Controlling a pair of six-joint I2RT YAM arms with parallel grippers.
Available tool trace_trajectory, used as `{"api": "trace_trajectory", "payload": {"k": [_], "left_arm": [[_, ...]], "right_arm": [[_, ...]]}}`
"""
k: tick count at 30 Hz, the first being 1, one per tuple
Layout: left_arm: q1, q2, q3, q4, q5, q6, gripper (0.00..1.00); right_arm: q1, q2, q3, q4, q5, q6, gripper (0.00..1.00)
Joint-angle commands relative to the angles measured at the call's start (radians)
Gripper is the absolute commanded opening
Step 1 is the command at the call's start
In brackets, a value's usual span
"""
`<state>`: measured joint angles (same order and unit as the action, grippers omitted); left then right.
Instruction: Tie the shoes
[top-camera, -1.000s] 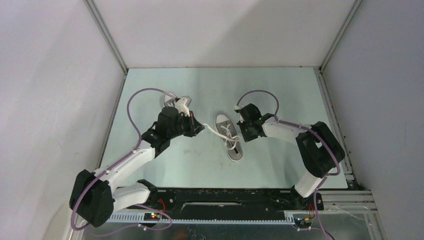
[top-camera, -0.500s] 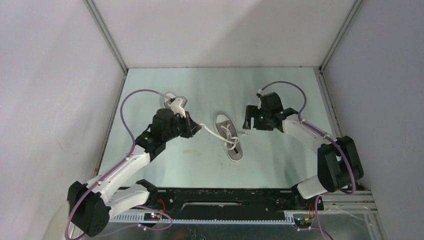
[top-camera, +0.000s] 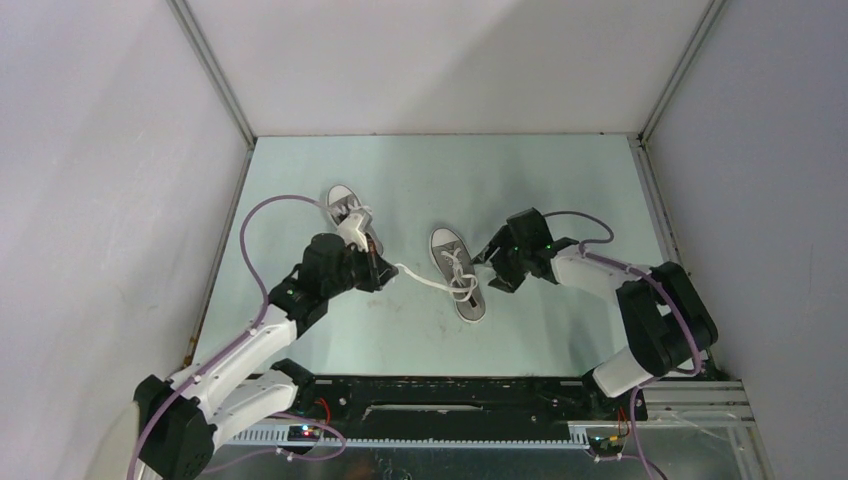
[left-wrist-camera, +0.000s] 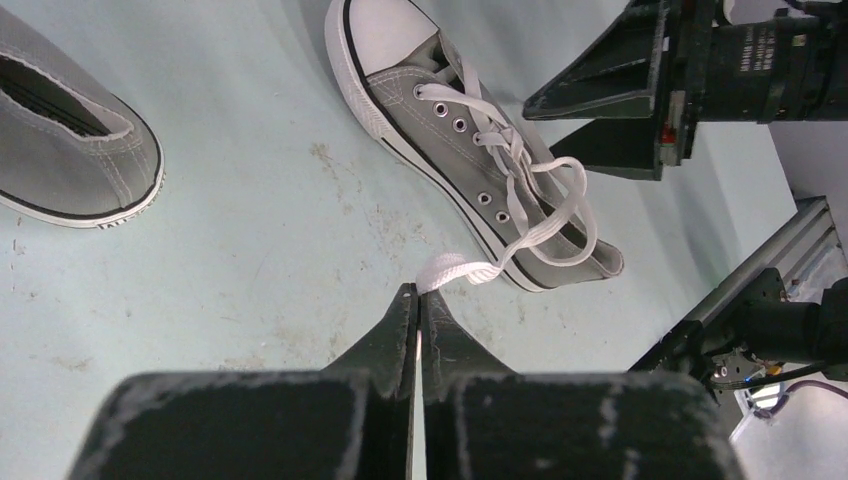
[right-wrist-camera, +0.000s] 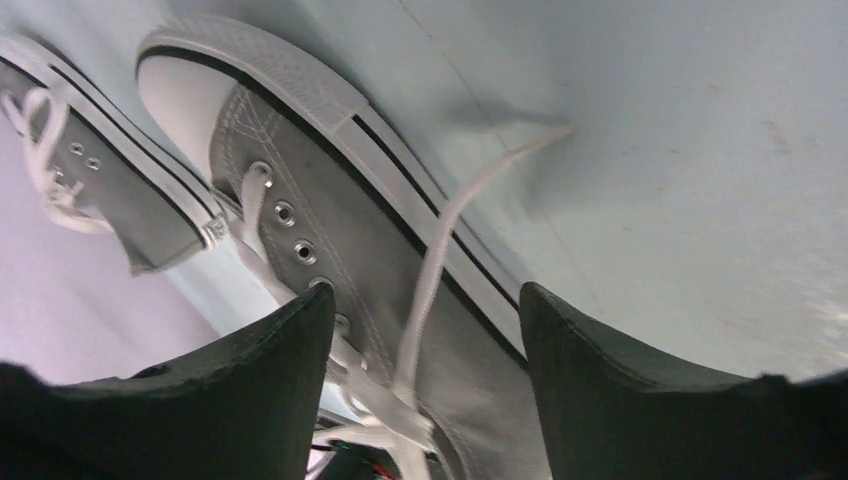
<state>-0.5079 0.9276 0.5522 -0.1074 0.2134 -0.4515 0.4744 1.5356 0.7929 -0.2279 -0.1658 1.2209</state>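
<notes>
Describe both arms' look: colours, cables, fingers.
White links, black joint housings on left arm and right arm. A mauve cable loops along each. Fingers matte black, tapered wedges, on left gripper and right gripper alike.

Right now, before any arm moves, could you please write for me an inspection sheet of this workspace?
Surface: pale green table, scuffed and dirt-marked near the middle.
Job's things: centre shoe upright, laces loose and untied; second shoe stands apart, further back on the left.
Clutter: nothing seen.
Grippers: left pincer shut on a lace end of the centre shoe; right pincer open, the other lace between its fingers, not gripped.
Cables: left arm's purple cable and right arm's purple cable loop above the arms.
Surroundings: plain pale walls, metal frame posts.
</notes>
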Motion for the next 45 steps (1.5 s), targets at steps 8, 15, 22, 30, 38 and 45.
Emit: {"api": "trace_trajectory", "payload": {"k": [8,15,22,30,38,45], "left_arm": [[0.006,-0.075,-0.002,0.03,-0.018,0.005,0.0],[0.006,-0.112,0.046,-0.01,-0.071,0.003,0.0],[0.009,-0.13,0.106,-0.042,-0.131,-0.007,0.0],[0.143,-0.07,0.1,-0.013,-0.129,-0.104,0.0],[0.206,-0.181,-0.106,-0.079,-0.17,-0.19,0.0],[0.468,-0.361,-0.297,-0.122,-0.151,-0.274,0.0]], "right_arm": [[0.037,0.073,0.007,0.146,0.114,0.168,0.14],[0.032,-0.05,0.11,-0.002,0.256,0.059,0.0],[0.042,-0.101,0.164,-0.033,0.256,0.006,0.0],[0.001,-0.119,0.221,-0.085,0.361,-0.011,0.0],[-0.109,-0.158,0.104,-0.221,0.471,-0.098,0.0],[-0.214,-0.158,-0.043,-0.101,0.478,-0.215,0.0]]}}
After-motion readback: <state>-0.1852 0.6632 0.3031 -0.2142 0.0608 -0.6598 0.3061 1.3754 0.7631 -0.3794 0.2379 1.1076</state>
